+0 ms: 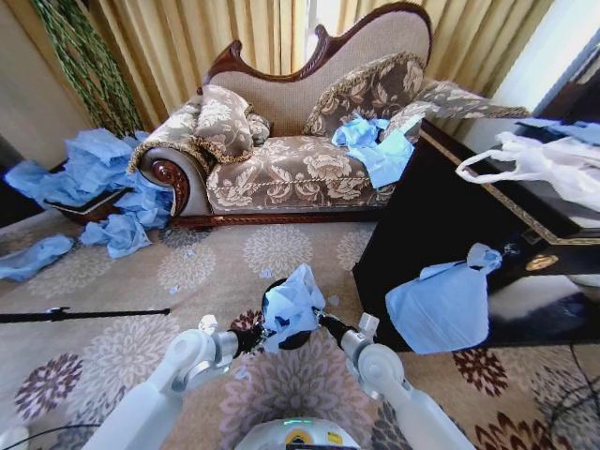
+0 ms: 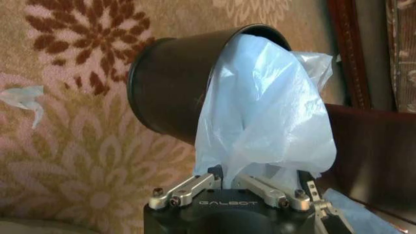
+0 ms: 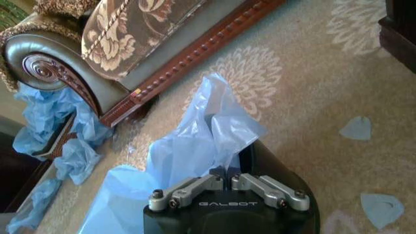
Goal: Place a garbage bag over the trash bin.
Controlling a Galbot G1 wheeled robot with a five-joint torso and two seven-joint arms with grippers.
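Two grippers meet at the small black trash bin (image 1: 292,336) on the flowered carpet (image 1: 141,347), each pinching one side of the light blue garbage bag (image 1: 292,305). To do this step well, I judge both arms should pull the bag mouth apart evenly and lower it around the rim, without tipping the bin. The left gripper (image 1: 251,337) has its jaws closed on a fold of the bag; the bin stands just beyond the jaws, with plastic spilling out of its mouth. The right gripper (image 1: 323,323) also has its jaws closed on the film, the bin's dark wall directly below them.
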